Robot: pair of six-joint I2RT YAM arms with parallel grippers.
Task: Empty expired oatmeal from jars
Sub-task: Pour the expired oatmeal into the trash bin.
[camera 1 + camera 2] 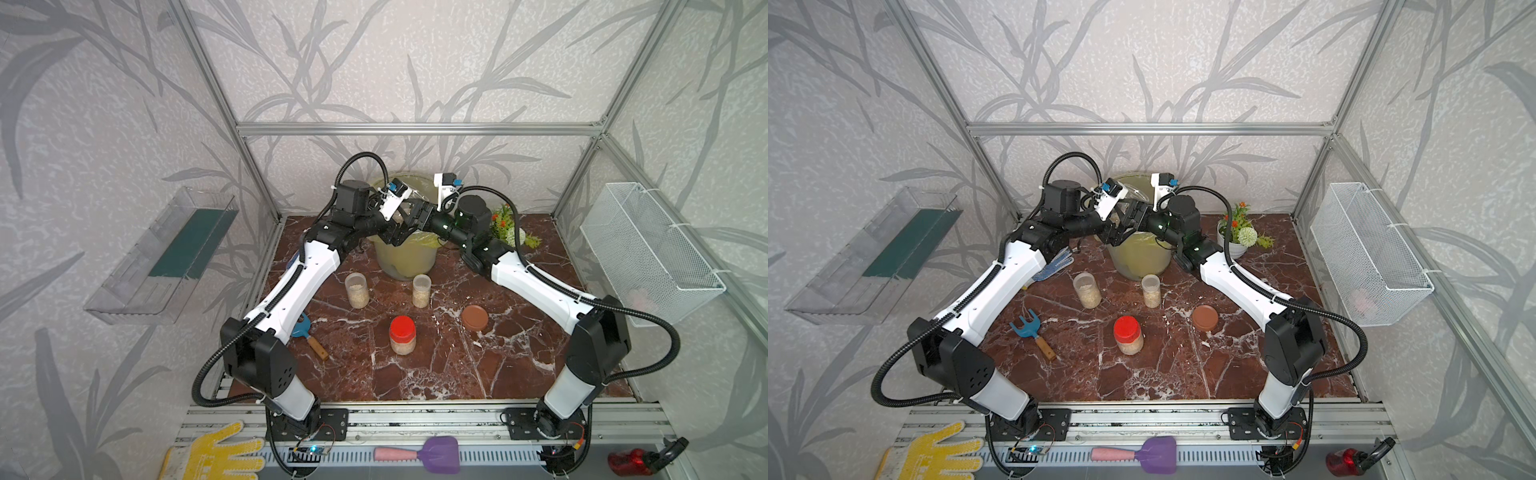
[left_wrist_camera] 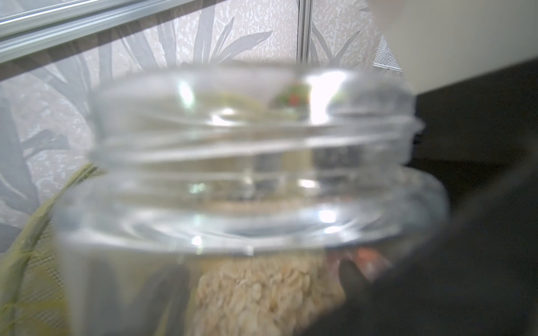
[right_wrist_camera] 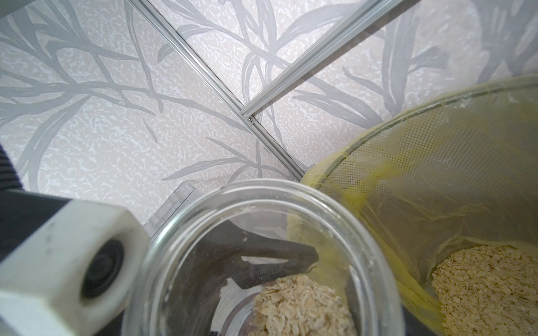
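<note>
Both arms meet over the large bin (image 1: 405,259) lined with a yellow bag. My left gripper (image 1: 395,235) is shut on a wide clear jar (image 2: 233,174) with no lid. The jar is tilted and oatmeal (image 3: 300,308) lies in it. My right gripper (image 1: 411,220) is right against this jar, and its jaws are hidden. More oatmeal (image 3: 489,285) lies in the bag. On the table stand a wide clear jar (image 1: 356,289), a slim jar (image 1: 421,289) and a red-lidded jar (image 1: 402,334), all holding oatmeal. A brown lid (image 1: 474,318) lies alone.
A white flower pot (image 1: 1235,239) stands right of the bin, close to my right forearm. A blue hand rake (image 1: 1032,330) and a dotted glove (image 1: 1054,259) lie by my left arm. A wire basket (image 1: 648,253) hangs on the right wall, a clear shelf (image 1: 166,253) on the left.
</note>
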